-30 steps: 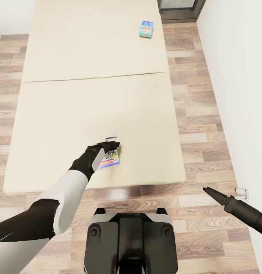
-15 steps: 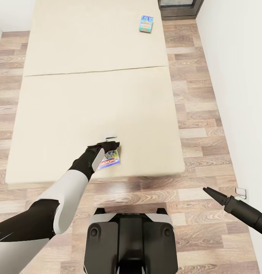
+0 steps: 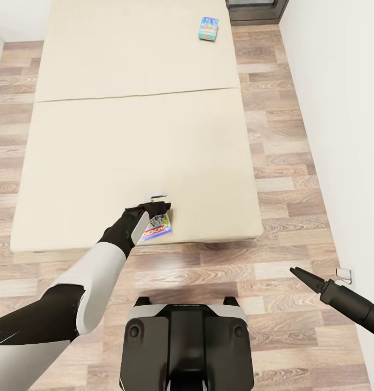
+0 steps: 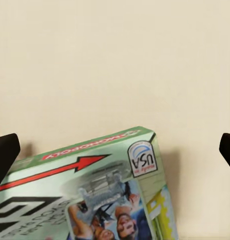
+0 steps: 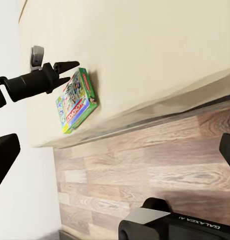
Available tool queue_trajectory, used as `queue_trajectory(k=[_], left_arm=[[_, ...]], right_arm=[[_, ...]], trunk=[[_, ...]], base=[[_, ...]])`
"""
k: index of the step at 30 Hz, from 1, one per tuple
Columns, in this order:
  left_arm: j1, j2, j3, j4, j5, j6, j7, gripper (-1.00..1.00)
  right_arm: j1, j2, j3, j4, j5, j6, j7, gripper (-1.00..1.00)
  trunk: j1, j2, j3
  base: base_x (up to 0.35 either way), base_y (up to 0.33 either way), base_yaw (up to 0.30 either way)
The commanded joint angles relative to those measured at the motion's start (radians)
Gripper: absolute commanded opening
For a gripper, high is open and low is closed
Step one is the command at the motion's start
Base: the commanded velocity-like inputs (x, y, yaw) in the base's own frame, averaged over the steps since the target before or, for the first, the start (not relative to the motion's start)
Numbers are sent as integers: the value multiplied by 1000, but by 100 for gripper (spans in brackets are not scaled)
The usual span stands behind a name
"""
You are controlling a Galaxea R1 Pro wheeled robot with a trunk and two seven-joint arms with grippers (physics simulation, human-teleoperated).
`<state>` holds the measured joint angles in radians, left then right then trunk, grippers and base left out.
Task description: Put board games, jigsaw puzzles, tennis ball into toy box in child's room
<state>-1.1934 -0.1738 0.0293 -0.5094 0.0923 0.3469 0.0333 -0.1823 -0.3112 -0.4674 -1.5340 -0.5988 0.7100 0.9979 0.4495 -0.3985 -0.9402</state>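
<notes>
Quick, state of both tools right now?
Left tool: open, over the Monopoly board game on the bed, not holding it.
Right tool: open, empty, above the floor.

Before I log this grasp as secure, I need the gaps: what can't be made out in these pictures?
- Left gripper: head view, the wrist hides whether its fingers clamp the Monopoly box.
- Monopoly box: left wrist view, near half cut off by the picture edge.
- Second board game: head view, too small to read.
- Right gripper: head view, grip state unclear.
</notes>
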Motion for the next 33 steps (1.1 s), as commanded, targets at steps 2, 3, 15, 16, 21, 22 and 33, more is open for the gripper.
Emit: queue_trajectory(k=[2, 3, 15, 16, 21, 22, 33], left_arm=[[0, -1, 3, -1, 10, 6, 4, 100], [0, -1, 3, -1, 10, 6, 4, 100], [0, -1, 3, -2, 9, 6, 4, 100], [0, -1, 3, -2, 9, 6, 4, 100], [0, -1, 3, -2, 9, 6, 4, 100], [0, -1, 3, -2, 9, 6, 4, 100], [0, -1, 3, -2, 9, 6, 4, 100]], right_arm=[[0, 0, 0, 0, -4, 6, 1, 100], [0, 0, 0, 0, -4, 6, 1, 100], [0, 0, 0, 0, -4, 6, 1, 100], [0, 0, 0, 0, -4, 6, 1, 100], [0, 0, 0, 0, -4, 6, 1, 100], [0, 0, 0, 0, -4, 6, 1, 100], [0, 0, 0, 0, -4, 6, 1, 100]], trunk=[[1, -2, -1], [1, -2, -1], [1, -2, -1], [1, -2, -1], [1, -2, -1], [1, -2, -1], [1, -2, -1]], base=[[-48, 0, 0], [-128, 0, 0], [-90, 0, 0], [-7, 0, 0], [-2, 0, 0], [0, 0, 0], [-111, 0, 0]])
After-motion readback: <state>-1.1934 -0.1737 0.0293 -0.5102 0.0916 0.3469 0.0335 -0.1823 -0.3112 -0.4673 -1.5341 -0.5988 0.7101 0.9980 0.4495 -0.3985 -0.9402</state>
